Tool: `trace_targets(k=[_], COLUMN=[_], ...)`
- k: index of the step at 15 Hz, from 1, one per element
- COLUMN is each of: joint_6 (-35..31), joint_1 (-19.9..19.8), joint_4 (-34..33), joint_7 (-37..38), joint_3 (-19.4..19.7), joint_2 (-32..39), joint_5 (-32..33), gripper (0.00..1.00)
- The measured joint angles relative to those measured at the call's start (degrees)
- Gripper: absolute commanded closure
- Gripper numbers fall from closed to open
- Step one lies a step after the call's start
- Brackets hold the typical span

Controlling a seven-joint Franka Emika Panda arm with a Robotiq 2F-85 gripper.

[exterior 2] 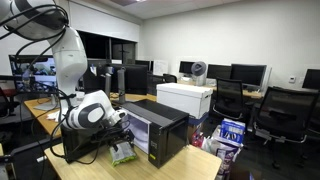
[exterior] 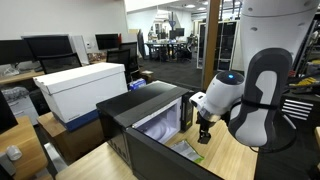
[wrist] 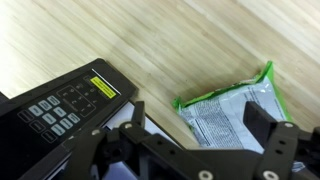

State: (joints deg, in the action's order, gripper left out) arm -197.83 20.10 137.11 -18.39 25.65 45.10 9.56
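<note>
A silver snack bag (wrist: 232, 112) with green edges lies flat on the wooden table (wrist: 190, 40). My gripper (wrist: 200, 112) hangs just above it, open, with its fingers either side of the bag's near half and nothing held. In both exterior views the gripper (exterior: 204, 130) (exterior 2: 122, 136) points down beside the front of a black microwave (exterior: 150, 115) (exterior 2: 155, 130), and the bag (exterior: 186, 151) (exterior 2: 122, 153) lies under it. The microwave's control panel (wrist: 58, 108) with a yellow sticker sits close to the left finger.
A white box (exterior: 85, 88) (exterior 2: 186, 98) stands behind the microwave. Monitors (exterior 2: 245, 73) and office chairs (exterior 2: 275, 110) fill the room beyond. The table edge (exterior 2: 200, 160) runs near the microwave's far side.
</note>
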Motion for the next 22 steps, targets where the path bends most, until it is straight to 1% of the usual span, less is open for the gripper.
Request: trace_targets(k=[5,7,10,13,16,19,22], joint_6=[0.02,0.02,0.02,0.03,0.04,0.04,0.03], joint_1=[0.16,-0.37,-2.76,-6.22,-8.86,-10.04,-10.13], joint_4=[0.30,0.30,0.30,0.34,0.37,0.35,0.08], joint_7=[-5.24,-6.05,-6.10,-6.10,-6.15,-6.65,-6.88], joint_3=[-0.31,-1.26,-4.11,-7.31,-9.16,-10.00,-10.66], joint_2=[-0.70,-0.73,-0.90,-0.89,-0.83,-0.81,-0.81], joint_5=[2.07,3.57,5.55,7.41,9.24,10.23,10.26], gripper=[0.00,0.00,0.00,0.00,0.00,0.00,0.00])
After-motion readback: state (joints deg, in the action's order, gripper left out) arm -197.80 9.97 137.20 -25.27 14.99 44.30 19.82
